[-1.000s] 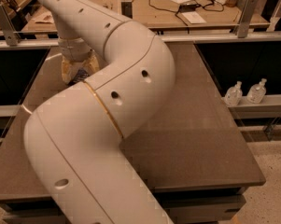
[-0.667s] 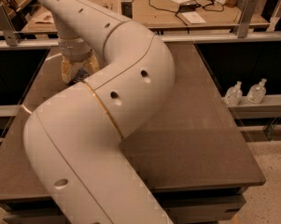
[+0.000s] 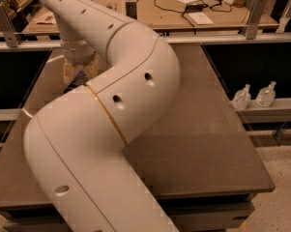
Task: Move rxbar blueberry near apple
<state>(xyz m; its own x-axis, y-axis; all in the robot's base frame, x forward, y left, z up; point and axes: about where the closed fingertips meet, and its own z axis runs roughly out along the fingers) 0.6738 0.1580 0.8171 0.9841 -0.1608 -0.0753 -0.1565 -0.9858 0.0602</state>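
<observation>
My gripper is at the far left of the dark table, pointing down close to the surface, just beyond the bend of my own white arm. A small dark bluish patch shows right under it; it may be the rxbar blueberry, but I cannot tell for sure. The apple is hidden or out of view. My arm covers most of the left half of the table.
Two small clear bottles stand on a low ledge to the right of the table. A wooden desk with cables and papers runs behind the table, past a metal rail with posts.
</observation>
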